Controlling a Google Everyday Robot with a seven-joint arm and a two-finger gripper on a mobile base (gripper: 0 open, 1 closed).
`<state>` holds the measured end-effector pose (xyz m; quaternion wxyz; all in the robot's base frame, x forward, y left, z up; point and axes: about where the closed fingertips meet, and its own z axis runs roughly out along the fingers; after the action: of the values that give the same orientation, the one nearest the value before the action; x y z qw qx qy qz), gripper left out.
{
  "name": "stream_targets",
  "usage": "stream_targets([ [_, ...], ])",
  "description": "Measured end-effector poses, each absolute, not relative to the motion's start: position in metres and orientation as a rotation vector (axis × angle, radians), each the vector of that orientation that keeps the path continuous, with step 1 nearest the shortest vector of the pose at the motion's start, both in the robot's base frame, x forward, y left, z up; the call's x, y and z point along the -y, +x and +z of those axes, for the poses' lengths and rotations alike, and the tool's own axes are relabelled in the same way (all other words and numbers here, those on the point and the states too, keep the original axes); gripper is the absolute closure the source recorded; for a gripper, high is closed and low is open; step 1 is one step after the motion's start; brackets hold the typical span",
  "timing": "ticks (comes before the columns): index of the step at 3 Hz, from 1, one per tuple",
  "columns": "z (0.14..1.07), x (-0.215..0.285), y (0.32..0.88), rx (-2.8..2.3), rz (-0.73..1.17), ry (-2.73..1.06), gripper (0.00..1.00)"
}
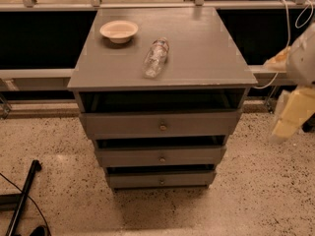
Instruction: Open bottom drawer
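No text, label, brand or number can be read: not on the bottle, the bowl, the bottom drawer, nor the gripper, which hangs at the right edge, beside the counter.
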<state>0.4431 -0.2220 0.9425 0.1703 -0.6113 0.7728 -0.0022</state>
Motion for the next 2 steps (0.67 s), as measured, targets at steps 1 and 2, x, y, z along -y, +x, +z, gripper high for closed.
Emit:
stream_targets([
  [1,0.887,0.228,0.444,-2.143,0.132,-1.711,0.0],
  [2,0.813,0.237,0.441,-2.158,0.226,-1.661,0.0],
])
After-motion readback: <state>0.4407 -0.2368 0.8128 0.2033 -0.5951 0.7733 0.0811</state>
